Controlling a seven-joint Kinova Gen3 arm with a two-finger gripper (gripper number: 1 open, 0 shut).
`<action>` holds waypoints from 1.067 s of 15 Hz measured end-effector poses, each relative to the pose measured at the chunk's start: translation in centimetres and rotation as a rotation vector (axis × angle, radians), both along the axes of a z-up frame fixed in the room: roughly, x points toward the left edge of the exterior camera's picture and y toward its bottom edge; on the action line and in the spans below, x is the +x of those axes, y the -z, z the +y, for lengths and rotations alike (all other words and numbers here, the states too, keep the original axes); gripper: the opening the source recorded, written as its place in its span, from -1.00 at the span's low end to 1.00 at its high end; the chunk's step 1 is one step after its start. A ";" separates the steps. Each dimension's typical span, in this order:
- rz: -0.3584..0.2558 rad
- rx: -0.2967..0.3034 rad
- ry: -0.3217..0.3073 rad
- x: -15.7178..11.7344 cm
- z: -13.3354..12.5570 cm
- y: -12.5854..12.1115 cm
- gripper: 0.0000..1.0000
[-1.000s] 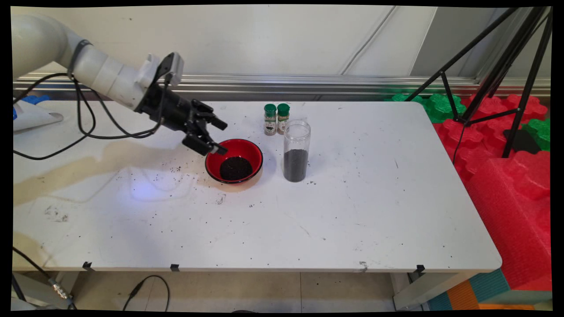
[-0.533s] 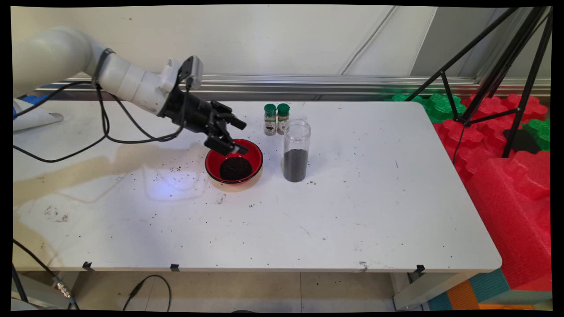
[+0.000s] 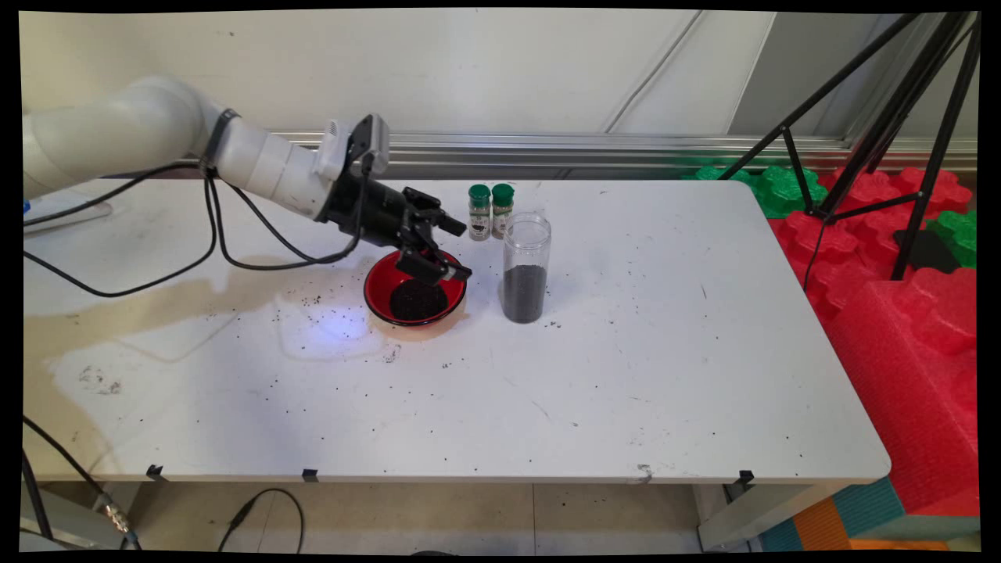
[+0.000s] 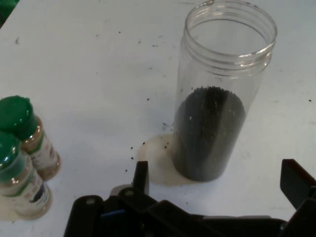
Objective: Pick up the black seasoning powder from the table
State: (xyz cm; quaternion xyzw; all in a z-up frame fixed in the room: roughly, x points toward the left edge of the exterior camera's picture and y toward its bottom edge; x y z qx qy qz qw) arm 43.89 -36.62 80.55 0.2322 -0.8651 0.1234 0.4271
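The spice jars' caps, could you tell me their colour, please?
Green caps, clearest in the hand view.

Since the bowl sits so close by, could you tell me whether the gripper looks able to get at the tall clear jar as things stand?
Probably yes. The gripper hangs open above the red bowl, facing the clear jar. Only bare table shows between them, and the two spice bottles stand off to one side.
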 end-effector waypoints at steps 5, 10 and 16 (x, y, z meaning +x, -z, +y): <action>0.038 -0.025 0.007 -1.2 -0.5 2.3 1.00; 0.064 -0.045 0.015 -2.0 -1.0 3.9 1.00; 0.095 -0.083 0.034 -3.1 -1.8 6.0 1.00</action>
